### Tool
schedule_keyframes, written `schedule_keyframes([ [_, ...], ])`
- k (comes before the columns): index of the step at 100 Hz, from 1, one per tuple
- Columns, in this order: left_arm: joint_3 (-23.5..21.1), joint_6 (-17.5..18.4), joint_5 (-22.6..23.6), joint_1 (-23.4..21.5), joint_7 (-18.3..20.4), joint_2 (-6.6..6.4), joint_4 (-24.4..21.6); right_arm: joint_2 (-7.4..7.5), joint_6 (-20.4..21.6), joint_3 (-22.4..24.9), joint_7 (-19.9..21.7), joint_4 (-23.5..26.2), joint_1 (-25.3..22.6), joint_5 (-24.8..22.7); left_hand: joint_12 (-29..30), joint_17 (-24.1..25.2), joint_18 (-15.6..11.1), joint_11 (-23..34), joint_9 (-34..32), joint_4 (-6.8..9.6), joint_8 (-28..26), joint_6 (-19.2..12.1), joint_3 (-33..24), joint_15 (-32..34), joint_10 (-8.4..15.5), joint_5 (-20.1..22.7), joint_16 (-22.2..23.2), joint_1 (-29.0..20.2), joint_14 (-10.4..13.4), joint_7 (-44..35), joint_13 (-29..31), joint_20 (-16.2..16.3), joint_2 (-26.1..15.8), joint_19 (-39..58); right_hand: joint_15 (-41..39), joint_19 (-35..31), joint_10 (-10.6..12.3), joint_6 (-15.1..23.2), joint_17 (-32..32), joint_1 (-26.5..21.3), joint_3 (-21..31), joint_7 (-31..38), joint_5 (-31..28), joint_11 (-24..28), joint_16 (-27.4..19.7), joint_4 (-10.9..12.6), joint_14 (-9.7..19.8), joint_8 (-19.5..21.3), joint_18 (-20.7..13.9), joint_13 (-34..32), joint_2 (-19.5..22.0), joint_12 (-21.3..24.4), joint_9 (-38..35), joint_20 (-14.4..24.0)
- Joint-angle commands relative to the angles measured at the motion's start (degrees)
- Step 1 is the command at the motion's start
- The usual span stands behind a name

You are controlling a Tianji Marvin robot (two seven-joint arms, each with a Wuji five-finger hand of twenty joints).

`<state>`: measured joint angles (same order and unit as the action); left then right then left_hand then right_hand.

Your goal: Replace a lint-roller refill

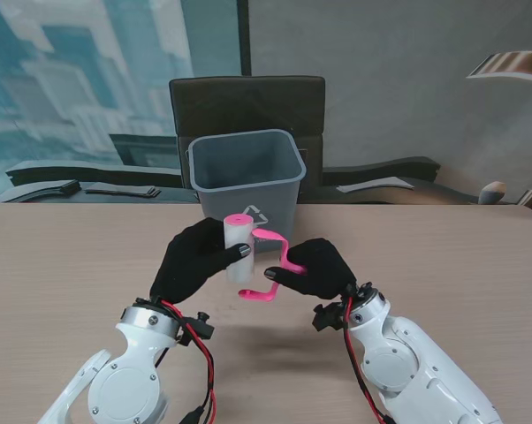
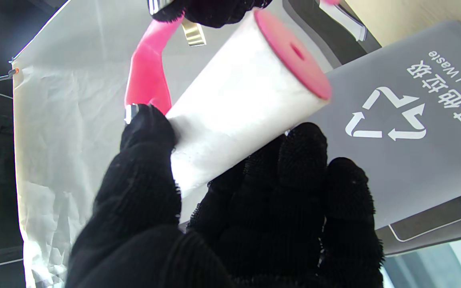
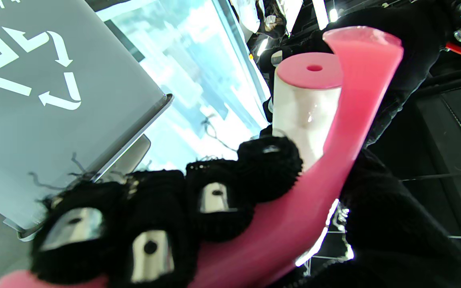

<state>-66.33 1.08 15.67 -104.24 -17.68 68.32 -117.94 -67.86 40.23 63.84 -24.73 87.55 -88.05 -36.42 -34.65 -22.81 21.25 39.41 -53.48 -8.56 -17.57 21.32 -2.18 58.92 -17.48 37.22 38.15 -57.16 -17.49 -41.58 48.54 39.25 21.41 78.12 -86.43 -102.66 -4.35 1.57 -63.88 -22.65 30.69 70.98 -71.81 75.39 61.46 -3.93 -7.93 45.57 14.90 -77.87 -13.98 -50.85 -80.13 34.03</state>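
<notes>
Beside a pink lint-roller handle [image 1: 275, 263], and off it, is a white roll [image 1: 238, 249] with a pink end cap, held upright above the table in front of the bin. My left hand [image 1: 195, 261], in a black glove, is shut on the white roll [image 2: 238, 104], thumb on one side and fingers on the other. My right hand [image 1: 321, 268] is shut on the pink handle [image 3: 294, 216], its fingers wrapped over it. In the right wrist view the roll [image 3: 306, 108] stands beside the handle's curved arm. The handle [image 2: 148, 72] passes behind the roll in the left wrist view.
A grey waste bin [image 1: 246, 181] with a recycling mark stands on the wooden table [image 1: 63, 265] just beyond the hands. A dark chair [image 1: 247, 104] sits behind it. The bin's wall [image 2: 410, 128] fills one side of the left wrist view.
</notes>
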Motion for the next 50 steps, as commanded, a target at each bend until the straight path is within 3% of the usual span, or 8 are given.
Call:
schedule_keyframes([
  [1,0.3,-0.6,-0.6,-0.3,1.2,0.29,-0.5,-0.24,0.3,-0.1,0.5,0.2,0.0,-0.3,-3.1,0.9,-4.5,7.1,-0.8,6.13,-2.7,-9.9,-8.9,2.2,5.4,0.6,0.9,-16.7,-0.4,-7.1,-0.9,-0.8,-8.1,-0.9,-15.8,-12.9,-0.5,-1.2,-4.8,-1.7,0.8,1.9,-5.0,16.6,8.7,0.8,27.2,-0.6,-16.5,1.9,2.0,-4.1,-2.9,3.5],
  [50,1.5,-1.4,-2.0,0.0,3.0,0.03,-0.2,-0.19,-0.2,0.2,-0.4,0.1,0.2,-1.3,-3.9,0.5,-4.4,8.0,-1.0,6.32,-2.5,-9.4,-9.2,3.4,4.9,1.0,1.5,-16.8,-0.2,-6.9,-0.1,-0.5,-8.0,-0.3,-15.9,-12.9,-0.5,-1.4,-4.8,-1.8,1.0,1.6,-5.0,16.6,8.7,0.8,27.0,-0.8,-16.5,1.9,1.9,-4.1,-2.9,3.5],
])
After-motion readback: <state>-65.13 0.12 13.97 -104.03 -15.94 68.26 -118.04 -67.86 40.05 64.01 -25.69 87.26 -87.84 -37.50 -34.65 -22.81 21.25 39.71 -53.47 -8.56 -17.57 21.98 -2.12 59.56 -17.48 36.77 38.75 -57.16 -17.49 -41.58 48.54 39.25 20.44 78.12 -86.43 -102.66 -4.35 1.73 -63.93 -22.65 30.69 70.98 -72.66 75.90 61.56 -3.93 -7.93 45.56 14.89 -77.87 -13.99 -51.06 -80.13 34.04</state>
